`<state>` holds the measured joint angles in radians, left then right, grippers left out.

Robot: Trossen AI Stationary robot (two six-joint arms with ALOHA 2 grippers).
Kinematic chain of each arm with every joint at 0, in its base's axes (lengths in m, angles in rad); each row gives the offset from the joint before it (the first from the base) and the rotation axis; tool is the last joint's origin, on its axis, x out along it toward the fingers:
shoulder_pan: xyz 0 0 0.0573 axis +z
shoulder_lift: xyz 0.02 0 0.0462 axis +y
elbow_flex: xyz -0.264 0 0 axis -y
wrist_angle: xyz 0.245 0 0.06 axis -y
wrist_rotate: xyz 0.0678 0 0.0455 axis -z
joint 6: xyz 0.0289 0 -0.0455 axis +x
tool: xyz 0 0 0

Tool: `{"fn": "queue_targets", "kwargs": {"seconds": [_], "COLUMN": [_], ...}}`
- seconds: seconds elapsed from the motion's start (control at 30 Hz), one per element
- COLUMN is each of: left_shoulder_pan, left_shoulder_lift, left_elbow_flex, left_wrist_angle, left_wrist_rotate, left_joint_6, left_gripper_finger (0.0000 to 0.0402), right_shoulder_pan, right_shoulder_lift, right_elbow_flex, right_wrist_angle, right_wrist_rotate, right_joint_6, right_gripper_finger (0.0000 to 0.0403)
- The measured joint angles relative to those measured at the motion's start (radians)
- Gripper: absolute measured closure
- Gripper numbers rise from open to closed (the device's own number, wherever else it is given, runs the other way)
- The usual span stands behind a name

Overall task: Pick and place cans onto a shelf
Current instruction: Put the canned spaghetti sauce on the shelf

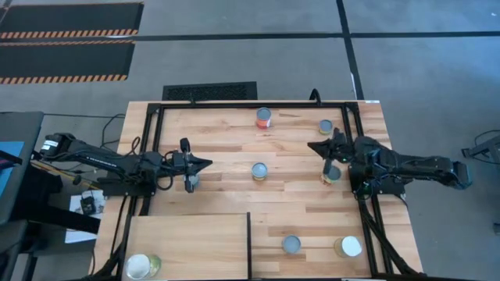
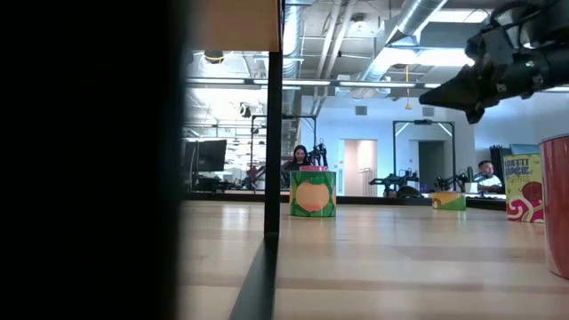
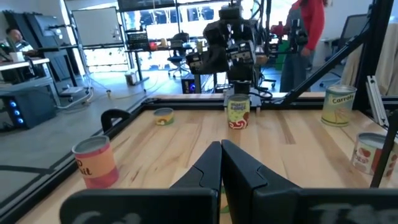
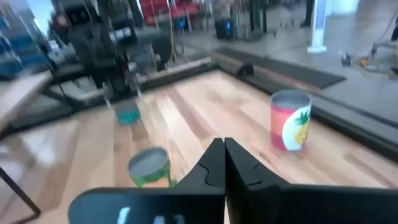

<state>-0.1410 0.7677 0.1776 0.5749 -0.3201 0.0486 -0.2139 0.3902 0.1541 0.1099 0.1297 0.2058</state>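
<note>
Right gripper [image 1: 322, 147] fingers pressed together, empty, hovering over right half of plank-striped wooden tabletop [image 1: 226, 144], just beside small yellow-labelled tin [image 1: 331, 173]. Left gripper [image 1: 205, 163] also fully closed, empty, over left half. Silvery-topped green-labelled tin [image 1: 259, 171] stands between both grippers. Pale wooden shelf panel [image 1: 187, 242] at near-left corner, one white-topped tin [image 1: 139, 266] on it. Red-labelled tin [image 1: 264, 118] near far edge.

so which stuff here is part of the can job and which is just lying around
Part of the job:
- cans on the table, e.g. red-label can, middle can, white-topped can
- shelf, one can already on it
- left gripper, right gripper, both shut and empty

Just lying about:
- floor vent
- striped floor mats
</note>
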Motion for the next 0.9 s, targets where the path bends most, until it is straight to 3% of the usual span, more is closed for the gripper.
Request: {"fn": "queue_targets", "kwargs": {"seconds": [0.3,0.73,0.9], "left_shoulder_pan": [0.0,0.0,0.0], "left_shoulder_lift": [0.0,0.0,0.0], "left_elbow_flex": [0.0,0.0,0.0], "left_wrist_angle": [0.022,0.052,0.063], "left_wrist_rotate": [-0.008,-0.009,-0.009], "left_joint_6": [-0.017,-0.055,-0.097], "left_gripper_finger": [0.0401,0.0401,0.0401], "right_shoulder_pan": [0.139,0.19,0.183], "right_shoulder_lift": [0.343,0.831,1.002], "right_elbow_flex": [0.086,0.308,0.376], "right_wrist_angle": [0.066,0.246,0.29], "right_wrist_rotate": [0.107,0.081,0.035], "right_joint_6": [0.004,-0.058,-0.097], "right_gripper_finger": [0.0365,0.0236,0.0207]}}
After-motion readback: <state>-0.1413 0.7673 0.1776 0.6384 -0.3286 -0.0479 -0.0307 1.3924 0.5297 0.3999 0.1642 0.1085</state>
